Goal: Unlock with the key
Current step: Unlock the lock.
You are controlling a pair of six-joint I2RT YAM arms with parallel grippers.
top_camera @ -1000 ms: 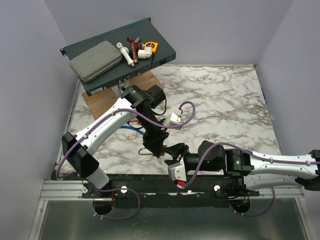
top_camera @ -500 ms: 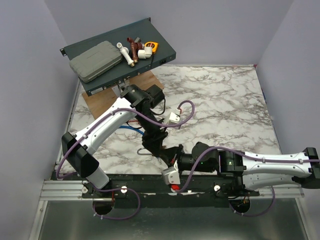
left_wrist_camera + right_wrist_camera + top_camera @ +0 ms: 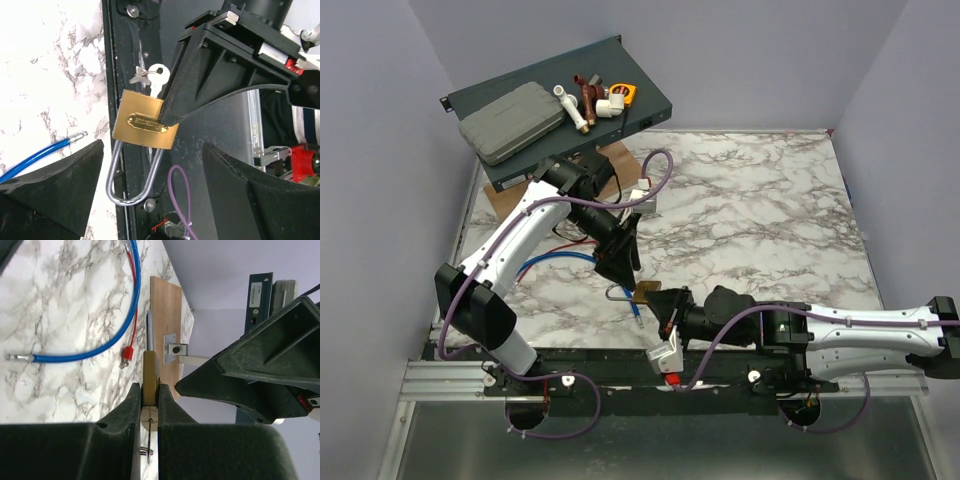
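Observation:
The brass padlock [image 3: 145,125] hangs above the table's near edge, its silver shackle [image 3: 131,180] pointing left. My right gripper [image 3: 149,386] is shut on the padlock [image 3: 150,371] body, flat sides against the pads. The small silver key [image 3: 158,80] sticks out of the padlock's base with a ring on it; in the right wrist view the key [image 3: 150,432] sits edge-on between the fingers. My left gripper [image 3: 153,150] is open wide, its fingers [image 3: 55,190] apart from the shackle. From above, the left gripper [image 3: 617,268] stands just behind the padlock [image 3: 642,291].
A blue cable [image 3: 555,262] and a red-tipped wire [image 3: 127,353] lie on the marble table [image 3: 760,200]. A wooden board [image 3: 515,205] and a dark panel [image 3: 650,100] carrying a grey case [image 3: 510,122] and pipe fittings [image 3: 585,100] sit at the back left. The black rail [image 3: 620,360] runs below the padlock.
My right gripper has closed on the padlock. My left gripper has let go of it, opened wide and drawn back away from the near edge.

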